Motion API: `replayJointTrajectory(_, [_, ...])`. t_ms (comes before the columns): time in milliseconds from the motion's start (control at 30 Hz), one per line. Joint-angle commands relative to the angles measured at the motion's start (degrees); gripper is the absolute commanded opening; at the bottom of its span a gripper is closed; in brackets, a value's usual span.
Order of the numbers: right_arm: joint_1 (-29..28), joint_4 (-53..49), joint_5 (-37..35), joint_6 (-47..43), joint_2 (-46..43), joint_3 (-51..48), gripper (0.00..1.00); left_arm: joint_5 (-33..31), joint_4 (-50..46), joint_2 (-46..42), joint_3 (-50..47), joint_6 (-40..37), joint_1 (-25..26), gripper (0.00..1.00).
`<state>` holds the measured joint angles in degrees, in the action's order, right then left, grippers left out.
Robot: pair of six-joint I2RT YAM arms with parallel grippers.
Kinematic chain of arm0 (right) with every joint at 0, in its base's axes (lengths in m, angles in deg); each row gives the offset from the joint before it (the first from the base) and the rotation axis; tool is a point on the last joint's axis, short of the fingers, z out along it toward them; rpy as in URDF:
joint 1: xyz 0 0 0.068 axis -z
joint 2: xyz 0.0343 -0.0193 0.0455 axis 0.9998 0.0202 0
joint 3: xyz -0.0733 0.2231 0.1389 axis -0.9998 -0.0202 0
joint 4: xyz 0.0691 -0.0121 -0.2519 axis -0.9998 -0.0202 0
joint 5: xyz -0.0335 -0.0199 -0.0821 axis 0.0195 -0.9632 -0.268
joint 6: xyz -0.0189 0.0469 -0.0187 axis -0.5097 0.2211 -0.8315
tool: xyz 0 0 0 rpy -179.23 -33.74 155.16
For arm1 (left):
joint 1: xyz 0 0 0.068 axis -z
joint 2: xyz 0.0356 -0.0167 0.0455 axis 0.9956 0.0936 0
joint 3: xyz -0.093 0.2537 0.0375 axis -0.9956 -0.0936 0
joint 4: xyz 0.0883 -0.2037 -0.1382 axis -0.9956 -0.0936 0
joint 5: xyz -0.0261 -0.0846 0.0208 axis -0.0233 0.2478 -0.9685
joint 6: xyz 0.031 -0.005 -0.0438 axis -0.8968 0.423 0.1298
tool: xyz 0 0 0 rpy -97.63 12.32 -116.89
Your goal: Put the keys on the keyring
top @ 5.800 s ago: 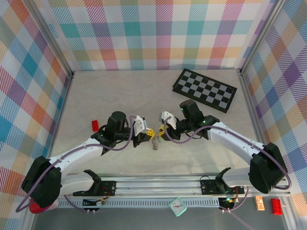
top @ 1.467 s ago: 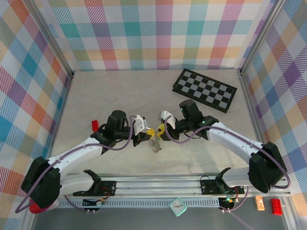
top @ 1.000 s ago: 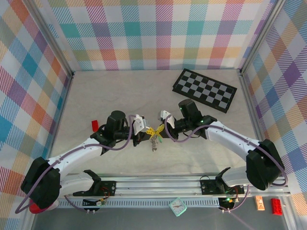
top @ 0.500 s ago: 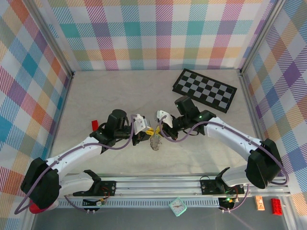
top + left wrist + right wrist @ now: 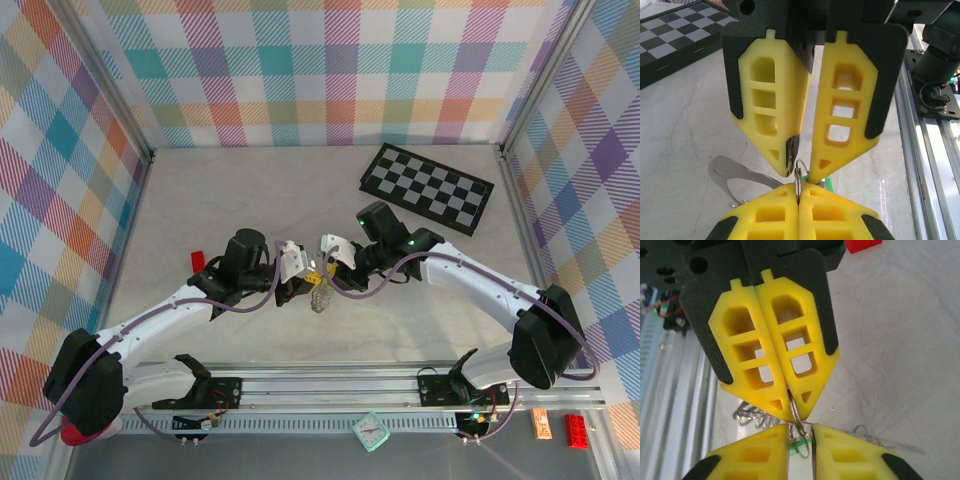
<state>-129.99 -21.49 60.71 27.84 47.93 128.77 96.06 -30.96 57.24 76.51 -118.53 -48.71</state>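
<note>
Grey keyring (image 5: 797, 176) between left claw's (image 5: 798, 190) jaws

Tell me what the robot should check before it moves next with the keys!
1. Left hand shut on the keyring: ok.
2. Right hand fingers apart: ok.
3. Both hands meeting tip to tip: ok.
4. Green key threaded onto the keyring: cannot tell.
5. Chequered board well away from both hands: ok.
</note>
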Motion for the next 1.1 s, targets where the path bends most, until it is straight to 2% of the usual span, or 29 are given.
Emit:
replayJointTrajectory(0, [1.30, 4.47, 4.16, 4.61, -3.26, -3.94, 0.25, 2.32, 3.28, -1.08, -0.08, 0.31, 0.29, 0.00])
replayJointTrajectory(267, [1.44, 9.62, 4.51, 7.73, -3.10, -7.62, 0.22, 3.02, 7.17, -1.51, -1.72, 1.88, 0.28, 0.00])
replayJointTrajectory(433, [1.45, 11.57, 5.20, 8.26, -1.32, -7.71, 0.11, 3.20, 8.59, -1.72, -2.22, 2.53, 0.29, 0.00])
replayJointTrajectory(600, [1.49, 11.92, 5.72, 8.19, 0.36, -7.23, 0.04, 3.24, 9.91, -2.11, -2.78, 3.02, 0.29, 0.00])
replayJointTrajectory(1067, [1.48, 11.93, 4.96, 8.25, -0.58, -8.39, 0.01, 2.64, 10.98, -3.23, -3.85, 3.09, 0.29, 0.00])
